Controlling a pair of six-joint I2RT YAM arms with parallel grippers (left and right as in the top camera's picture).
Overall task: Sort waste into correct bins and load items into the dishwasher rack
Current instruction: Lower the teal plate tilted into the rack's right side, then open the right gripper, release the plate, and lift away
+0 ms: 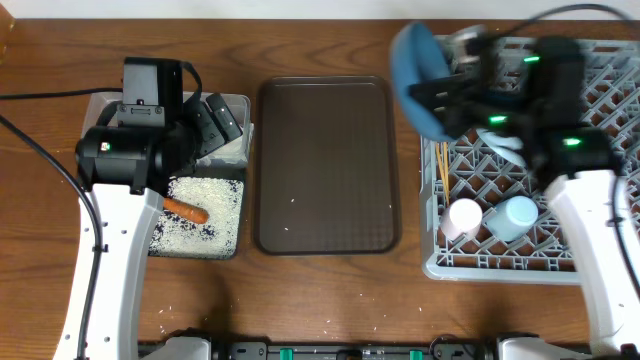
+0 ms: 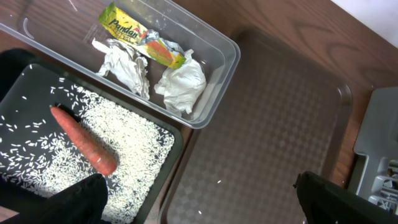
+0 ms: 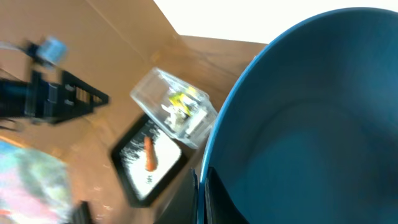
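My right gripper (image 3: 200, 193) is shut on the rim of the large blue bowl (image 3: 311, 112) and holds it tilted in the air over the back left corner of the grey dishwasher rack (image 1: 600, 90). In the overhead view the bowl (image 1: 415, 70) is blurred. A pinkish-white cup (image 1: 462, 217), a light blue cup (image 1: 515, 215) and chopsticks (image 1: 441, 180) lie in the rack. My left gripper (image 2: 199, 208) is open and empty above the bins. The clear tub (image 2: 217, 93) holds the wrapper (image 2: 140, 37), foil (image 2: 127, 68) and white paper (image 2: 183, 84). The black tray (image 2: 168, 168) holds the carrot (image 2: 84, 140) and rice (image 2: 124, 143).
A brown serving tray (image 1: 330, 165) lies between the bins and the rack, with a few rice grains on it. A few grains lie on the table in front of the black tray. Cables run along the left side.
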